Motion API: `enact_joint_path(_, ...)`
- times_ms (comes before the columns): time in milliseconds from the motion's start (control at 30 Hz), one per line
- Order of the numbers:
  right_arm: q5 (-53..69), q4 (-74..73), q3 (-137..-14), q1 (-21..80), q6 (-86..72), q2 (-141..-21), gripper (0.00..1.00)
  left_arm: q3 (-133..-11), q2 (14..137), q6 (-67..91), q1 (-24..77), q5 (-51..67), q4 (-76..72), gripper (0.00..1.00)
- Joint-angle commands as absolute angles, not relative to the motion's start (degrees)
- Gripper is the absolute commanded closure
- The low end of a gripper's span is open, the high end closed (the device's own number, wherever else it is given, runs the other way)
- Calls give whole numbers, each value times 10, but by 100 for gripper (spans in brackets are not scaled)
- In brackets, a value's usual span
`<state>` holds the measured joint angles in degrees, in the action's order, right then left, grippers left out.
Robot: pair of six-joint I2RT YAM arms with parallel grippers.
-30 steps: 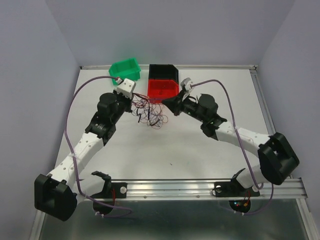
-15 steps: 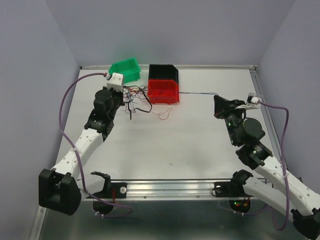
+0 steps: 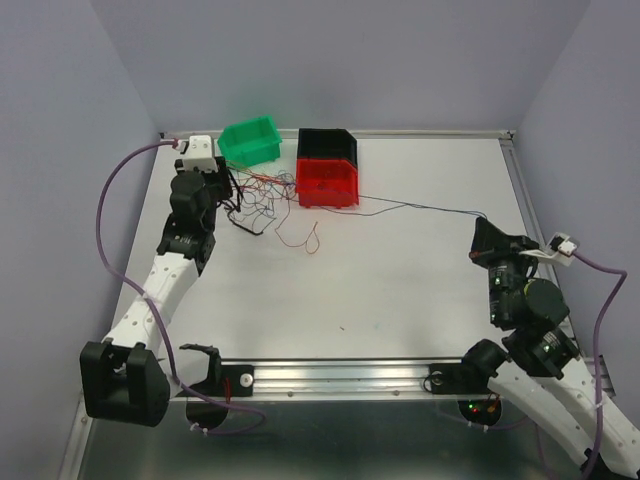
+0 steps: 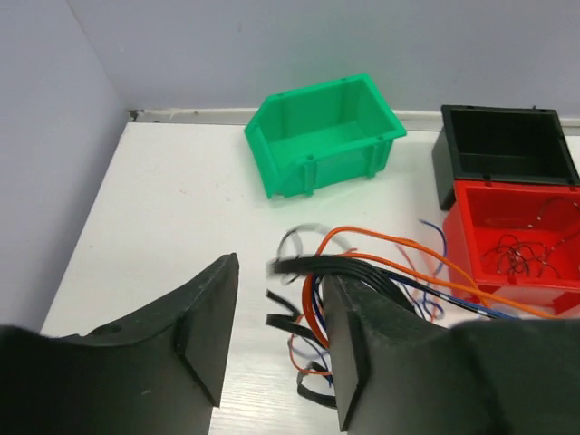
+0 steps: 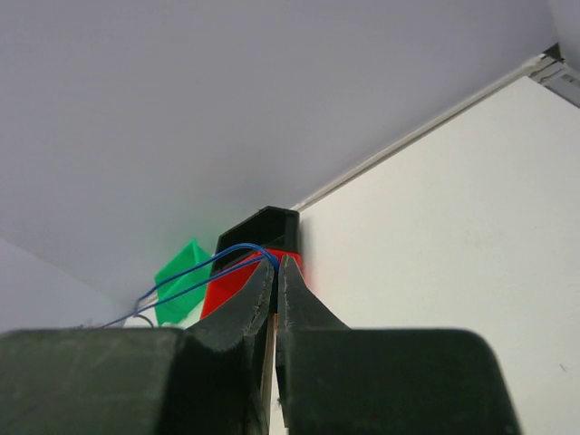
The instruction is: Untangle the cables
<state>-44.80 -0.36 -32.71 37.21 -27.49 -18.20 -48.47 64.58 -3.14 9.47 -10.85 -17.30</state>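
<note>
Cables (image 4: pixel 349 265) sprawl beside green bin (image 3: pixel 250 141) and red bin (image 3: pixel 327 188).

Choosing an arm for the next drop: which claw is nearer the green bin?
Left. The left claw hovers beside the green bin; the right claw, gripping a blue cable, is far off near the table's right edge.

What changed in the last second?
Right gripper, shut on a blue wire, pulled back from the tangle to the near right, drawing the wire out. Left gripper shifted left, dragging the tangle along, and opened. Green bin, red bin and black bin stayed put.
</note>
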Motion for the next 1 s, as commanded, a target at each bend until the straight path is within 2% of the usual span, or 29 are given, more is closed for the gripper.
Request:
enact_joint_path(0,-555,-26,-340,364,-277,-156,99,-493,613,-37,71,-169,-202,40)
enact_joint_path(33,-555,-26,-341,364,-273,-149,100,-492,611,-37,71,-166,-202,35)
enact_joint_path(67,-557,-34,-344,365,-273,-146,99,-491,607,-38,71,-166,-203,24)
enact_joint_path(100,-554,-37,-344,365,-272,-134,99,-490,606,-40,71,-166,-204,20)
enact_joint_path(133,-551,-38,-345,364,-269,-128,99,-490,606,-39,71,-169,-204,13)
enact_joint_path(167,-549,-41,-344,364,-265,-123,99,-490,601,-39,70,-174,-203,11)
enact_joint_path(367,-498,-46,-357,365,-234,-130,100,-473,564,-62,71,-110,-209,4)
enact_joint_path(433,-451,-46,-370,365,-229,-156,100,-468,553,-89,71,-41,-207,4)
enact_joint_path(600,-372,-45,-390,365,-219,-208,100,-479,568,-110,71,36,-173,3)
enact_joint_path(767,-225,-43,-414,365,-193,-258,100,-475,573,-162,83,276,-137,1)
enact_joint_path(967,-156,13,-403,365,-196,-264,99,-504,592,-189,123,174,-95,1)
